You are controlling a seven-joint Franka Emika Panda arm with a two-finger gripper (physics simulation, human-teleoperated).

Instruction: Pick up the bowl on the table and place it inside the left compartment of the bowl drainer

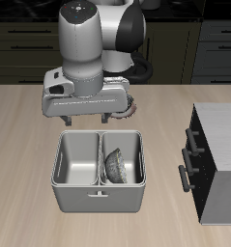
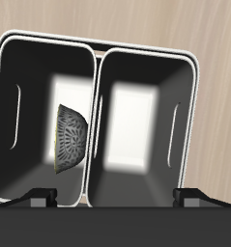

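Observation:
The bowl (image 1: 117, 164) lies tipped on its side inside the bowl drainer (image 1: 98, 201), in the well nearer the dark cabinet, leaning against the middle divider. In the wrist view the bowl (image 2: 69, 140) shows its speckled surface against the divider of the bowl drainer (image 2: 98, 60). The other well holds nothing. My gripper (image 1: 86, 118) hangs above the drainer's back edge, open, with nothing between its fingers. In the wrist view the gripper (image 2: 115, 198) has its fingertips (image 2: 40, 199) spread wide apart, clear of the bowl.
A dark boxy cabinet (image 1: 218, 164) with bar handles stands beside the drainer. A round dark object (image 1: 132, 101) is mostly hidden behind my hand, farther back on the wooden table (image 1: 20, 145).

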